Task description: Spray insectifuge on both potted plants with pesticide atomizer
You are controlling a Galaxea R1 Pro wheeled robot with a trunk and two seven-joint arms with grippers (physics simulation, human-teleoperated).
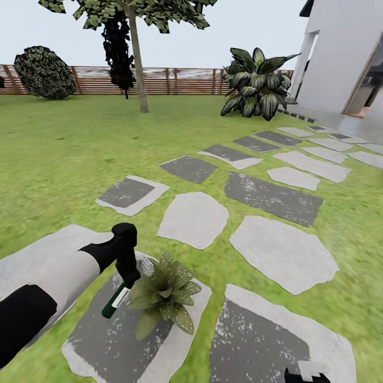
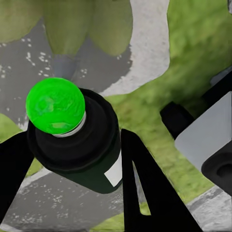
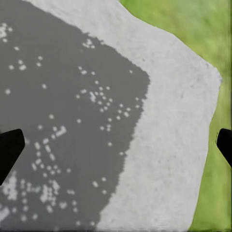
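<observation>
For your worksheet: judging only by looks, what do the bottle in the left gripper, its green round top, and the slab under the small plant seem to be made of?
Pesticide atomizer: probably smooth dark plastic, with an even, dull sheen and a white label patch.
Its round top: bright green, glossy, likely plastic; the look leaves it open.
Stepping stone: looks like stone or concrete, matte, dark grey with pale speckles and a lighter rim.
The potted plant has speckled green leaves.

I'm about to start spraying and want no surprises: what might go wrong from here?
The pesticide atomizer, pinched between the left gripper fingers, hangs tilted, so it may slip or twist. It sits right beside the potted plant, so spray might reach just the near leaves. The second plant is visible farther off, near the house.
</observation>
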